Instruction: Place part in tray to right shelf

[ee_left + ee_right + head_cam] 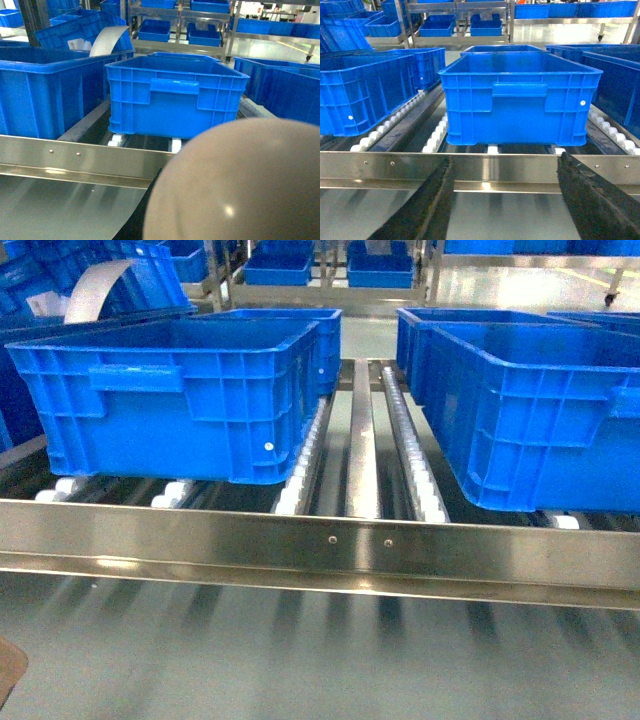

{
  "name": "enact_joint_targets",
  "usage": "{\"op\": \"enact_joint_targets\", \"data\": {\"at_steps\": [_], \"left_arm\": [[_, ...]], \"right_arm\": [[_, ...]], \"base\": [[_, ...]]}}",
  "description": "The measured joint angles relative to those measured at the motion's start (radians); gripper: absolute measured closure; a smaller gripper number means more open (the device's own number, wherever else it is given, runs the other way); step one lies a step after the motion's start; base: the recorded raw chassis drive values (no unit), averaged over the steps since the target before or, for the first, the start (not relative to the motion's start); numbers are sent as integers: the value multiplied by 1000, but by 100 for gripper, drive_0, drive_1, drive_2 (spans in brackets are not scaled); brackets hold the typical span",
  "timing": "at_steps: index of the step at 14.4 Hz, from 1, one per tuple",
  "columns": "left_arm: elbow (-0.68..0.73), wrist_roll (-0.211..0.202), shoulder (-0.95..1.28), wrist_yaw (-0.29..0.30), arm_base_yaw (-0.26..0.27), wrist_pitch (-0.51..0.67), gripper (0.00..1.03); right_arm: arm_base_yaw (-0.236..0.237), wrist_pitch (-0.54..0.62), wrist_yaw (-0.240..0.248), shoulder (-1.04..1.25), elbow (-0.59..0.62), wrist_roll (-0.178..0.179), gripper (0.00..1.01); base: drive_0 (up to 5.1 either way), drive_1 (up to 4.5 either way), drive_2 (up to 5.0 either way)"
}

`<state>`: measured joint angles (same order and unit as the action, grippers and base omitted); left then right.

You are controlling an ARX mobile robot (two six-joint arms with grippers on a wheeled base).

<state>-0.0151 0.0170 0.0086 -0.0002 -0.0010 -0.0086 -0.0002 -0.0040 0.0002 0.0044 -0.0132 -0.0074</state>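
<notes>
head view: the shelf (330, 540) fills the frame, two big blue crates (180, 400) on its white rollers (415, 470), a bare lane between them. no small blue part is visible. a tan corner at lower left may be the tray.

left wrist view: a cream curved surface, likely the tray (235, 185), blocks the left gripper; i cannot tell its fingers' state.

right wrist view: the right gripper (505, 200) is spread wide and empty, facing a crate (520, 95). best to find the part first, then steer clear of the crates and front rail.
</notes>
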Motion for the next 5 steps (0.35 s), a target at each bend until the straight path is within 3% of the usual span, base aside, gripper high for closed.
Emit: {"op": "enact_joint_targets", "data": {"at_steps": [1, 2, 5], "left_arm": [[0, 0, 0, 0, 0, 0, 91], [0, 0, 0, 0, 0, 0, 91], [0, 0, 0, 0, 0, 0, 91]], "right_arm": [[0, 0, 0, 0, 0, 0, 29], [0, 0, 0, 0, 0, 0, 5], [0, 0, 0, 0, 0, 0, 3]], "base": [[0, 0, 0], [0, 0, 0], [0, 0, 0]]}}
